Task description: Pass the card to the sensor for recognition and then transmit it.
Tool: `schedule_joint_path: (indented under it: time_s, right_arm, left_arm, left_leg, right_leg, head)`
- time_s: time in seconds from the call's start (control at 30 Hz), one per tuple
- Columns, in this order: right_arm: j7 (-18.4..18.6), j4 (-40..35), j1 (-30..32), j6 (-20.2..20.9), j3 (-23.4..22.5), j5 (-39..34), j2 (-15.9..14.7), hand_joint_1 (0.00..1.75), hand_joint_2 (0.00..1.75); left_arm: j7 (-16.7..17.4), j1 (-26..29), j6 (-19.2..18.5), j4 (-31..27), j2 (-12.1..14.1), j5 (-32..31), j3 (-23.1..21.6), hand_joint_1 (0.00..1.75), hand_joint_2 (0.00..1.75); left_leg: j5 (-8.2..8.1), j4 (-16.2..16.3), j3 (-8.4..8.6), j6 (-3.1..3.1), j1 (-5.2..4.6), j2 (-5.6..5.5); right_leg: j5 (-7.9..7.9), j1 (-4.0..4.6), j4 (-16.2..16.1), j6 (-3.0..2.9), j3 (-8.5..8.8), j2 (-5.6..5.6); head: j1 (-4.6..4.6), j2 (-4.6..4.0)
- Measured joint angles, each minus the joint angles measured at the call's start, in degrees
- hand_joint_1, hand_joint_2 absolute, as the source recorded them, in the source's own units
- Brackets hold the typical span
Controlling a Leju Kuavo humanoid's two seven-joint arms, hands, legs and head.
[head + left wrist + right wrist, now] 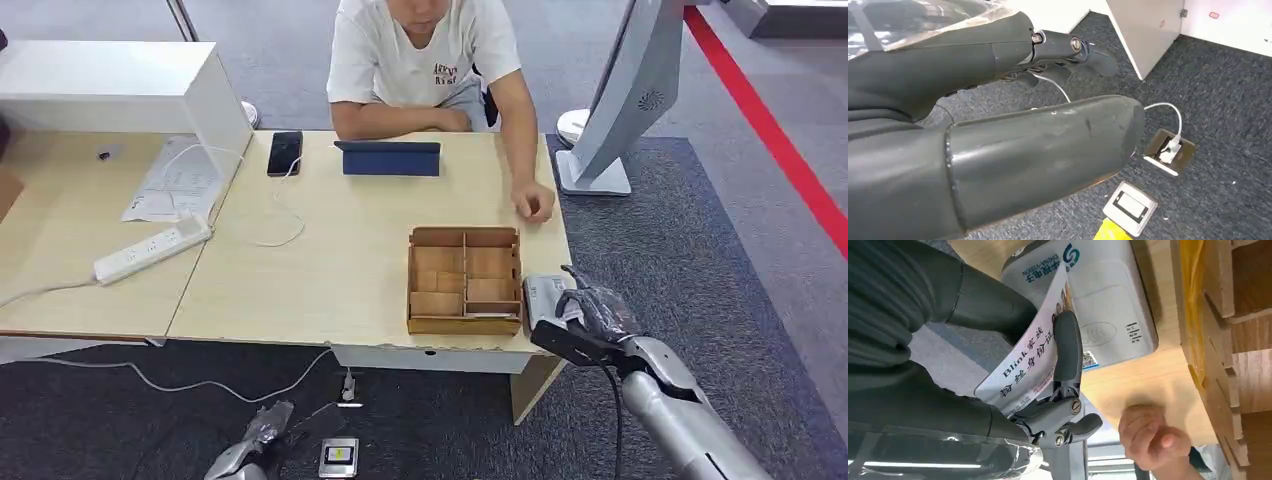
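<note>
My right hand (590, 310) hovers at the table's front right corner, holding a white printed card (1028, 360) pinched between the thumb and a dark finger (1067, 347). The card hangs tilted just above the white card reader (1098, 300), the sensor (543, 296) lying on the table beside the wooden box. My left hand (262, 430) hangs low near the floor, fingers loosely curled with nothing in them; in the left wrist view the left hand (998, 130) is over the carpet.
A wooden compartment box (465, 280) stands left of the reader. A person sits at the far side, a hand (535, 200) resting on the table (300, 270) behind the reader. A tablet (390, 158), a phone (284, 152) and a power strip (152, 250) lie further left. Floor sockets (338, 457) sit below.
</note>
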Motion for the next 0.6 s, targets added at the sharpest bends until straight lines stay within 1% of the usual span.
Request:
schedule_joint_path:
  time_s: [0.6]
  right_arm:
    - [0.48, -0.76, 0.41, -0.18, 0.29, -0.31, -0.17, 1.75, 1.75]
  left_arm:
    - [0.68, -0.43, -0.18, 0.0, -0.52, -1.99, 0.0, 0.0, 0.0]
  left_leg:
    - [0.0, 0.0, 0.0, 0.0, 0.0, 0.0]
  right_leg:
    - [0.0, 0.0, 0.0, 0.0, 0.0, 0.0]
  head:
    - [0.02, 0.0]
